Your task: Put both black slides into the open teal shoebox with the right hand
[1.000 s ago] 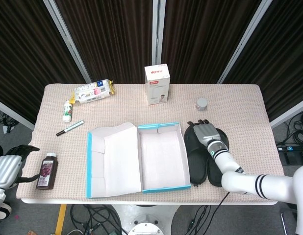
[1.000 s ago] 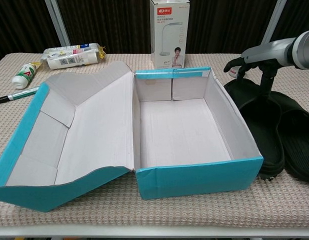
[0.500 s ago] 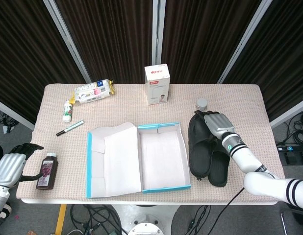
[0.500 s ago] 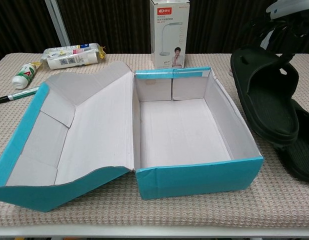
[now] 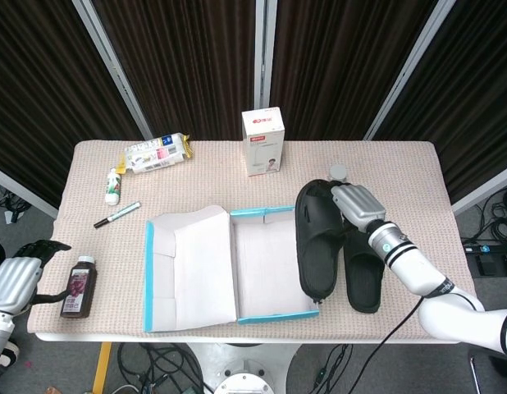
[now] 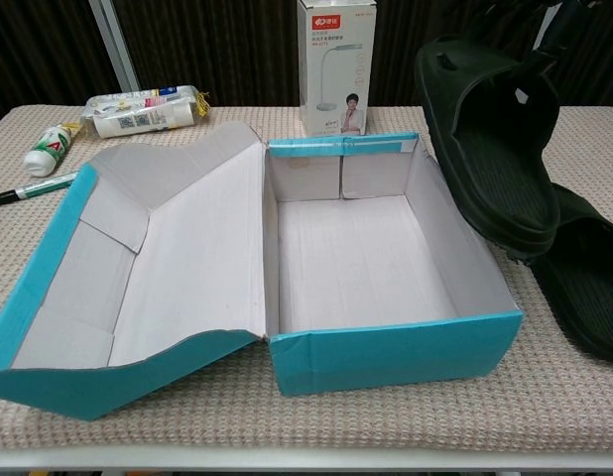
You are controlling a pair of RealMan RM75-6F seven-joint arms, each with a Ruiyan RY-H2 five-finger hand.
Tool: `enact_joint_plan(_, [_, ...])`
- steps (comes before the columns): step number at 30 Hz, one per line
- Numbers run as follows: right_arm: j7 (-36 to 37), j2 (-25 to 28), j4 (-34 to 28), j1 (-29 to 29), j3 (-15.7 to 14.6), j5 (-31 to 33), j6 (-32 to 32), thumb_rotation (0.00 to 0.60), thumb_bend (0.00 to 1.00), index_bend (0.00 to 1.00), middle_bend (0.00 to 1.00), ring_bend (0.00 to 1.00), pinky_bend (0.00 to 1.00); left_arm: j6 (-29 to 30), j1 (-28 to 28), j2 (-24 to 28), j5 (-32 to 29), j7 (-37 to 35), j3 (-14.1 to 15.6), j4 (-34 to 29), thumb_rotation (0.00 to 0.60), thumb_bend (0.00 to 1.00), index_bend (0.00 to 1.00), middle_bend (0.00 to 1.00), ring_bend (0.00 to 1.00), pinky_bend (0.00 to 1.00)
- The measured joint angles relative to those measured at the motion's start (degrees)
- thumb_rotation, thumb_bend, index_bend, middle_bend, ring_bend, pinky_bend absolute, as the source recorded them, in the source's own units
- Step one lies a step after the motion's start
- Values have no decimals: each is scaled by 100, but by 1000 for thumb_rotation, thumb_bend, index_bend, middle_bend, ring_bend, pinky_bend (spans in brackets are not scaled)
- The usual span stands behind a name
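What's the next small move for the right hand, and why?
Probably carry the lifted slide a little further left, then lower it. The right hand holds it by one end, tilted above the right wall of the teal shoebox, not yet inside. The box floor looks bare, so there is room. The second slide lies on the table beside the box.

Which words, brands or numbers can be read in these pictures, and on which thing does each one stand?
White carton: a red logo and a small line of print at the top, too blurred to read; it also shows a desk lamp and a person.
Snack packet: print too small to read.
Tube: print too small to read.
Dark bottle: label unreadable.
Teal shoebox, both black slides: no text visible.
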Motion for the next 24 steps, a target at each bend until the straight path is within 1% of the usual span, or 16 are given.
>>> enact_joint_plan(3, [480, -150, 23, -160, 166, -393, -6, 600, 114, 144, 413, 148, 232, -4, -2, -19, 1, 2, 2, 22, 600, 89, 264, 242, 159, 205])
enact_joint_plan(6, [964, -409, 105, -322, 300, -917, 15, 600, 110, 144, 413, 148, 258, -9, -4, -28, -6, -1, 2, 46, 600, 89, 264, 243, 159, 205])
enact_joint_plan(10, [1592, -892, 318, -499, 413, -1684, 76, 600, 109, 144, 411, 148, 259, -22, -2, -33, -54, -24, -8, 86, 600, 89, 264, 242, 159, 205])
enact_joint_plan(13, [1971, -1269, 535, -585, 458, -2103, 180, 600, 109, 144, 408, 148, 259, -39, -2, -54, -73, -58, -10, 132, 600, 89, 265, 242, 159, 205])
enact_joint_plan(24, [3060, -2178, 1194, -751, 457, -2814, 569, 600, 108, 144, 407, 148, 259, -76, -10, -168, -76, -212, -7, 354, 600, 89, 267, 242, 159, 206])
